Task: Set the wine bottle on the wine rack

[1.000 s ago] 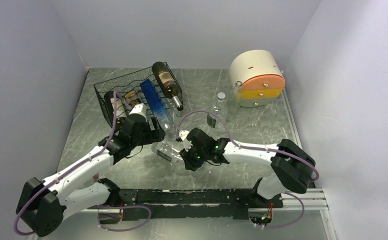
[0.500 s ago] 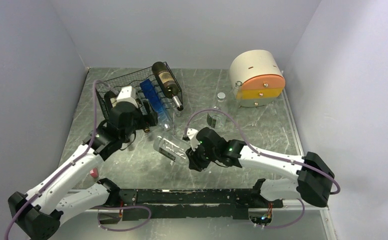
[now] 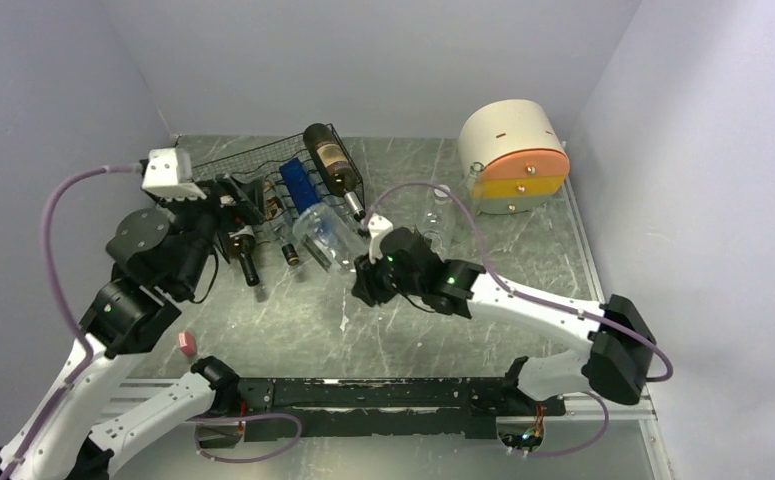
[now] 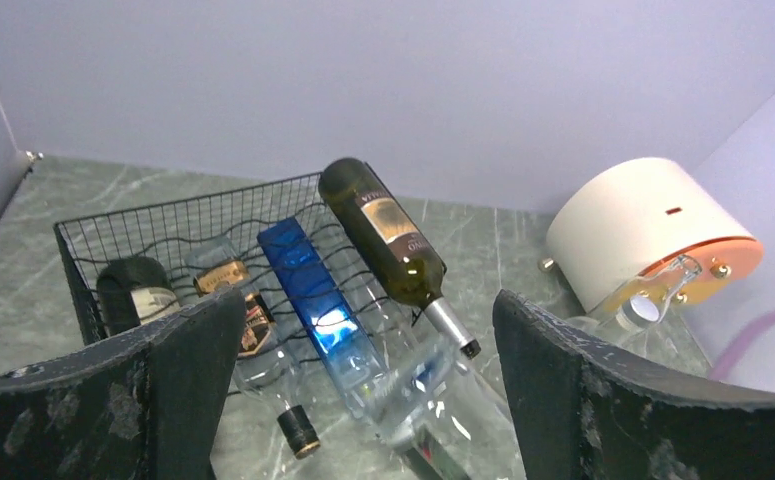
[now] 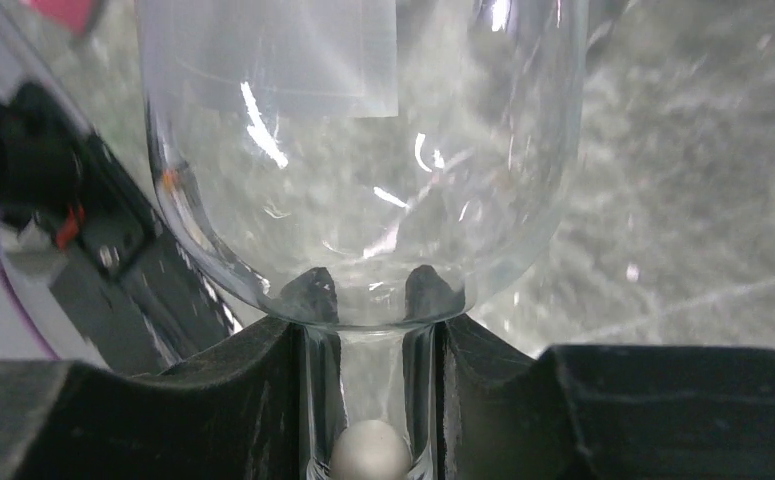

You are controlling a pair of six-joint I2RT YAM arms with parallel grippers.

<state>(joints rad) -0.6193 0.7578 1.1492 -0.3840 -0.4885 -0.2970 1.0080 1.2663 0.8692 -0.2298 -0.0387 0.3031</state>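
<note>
The clear wine bottle (image 3: 325, 236) is held by its thin neck in the right tool (image 5: 368, 335), which is closed tight on it. Its wide end is at the near right edge of the black wine rack (image 3: 253, 160), just beside a blue bottle (image 3: 301, 190). The left tool (image 4: 368, 390) is wide open with nothing in it, near the rack's left side.
</note>
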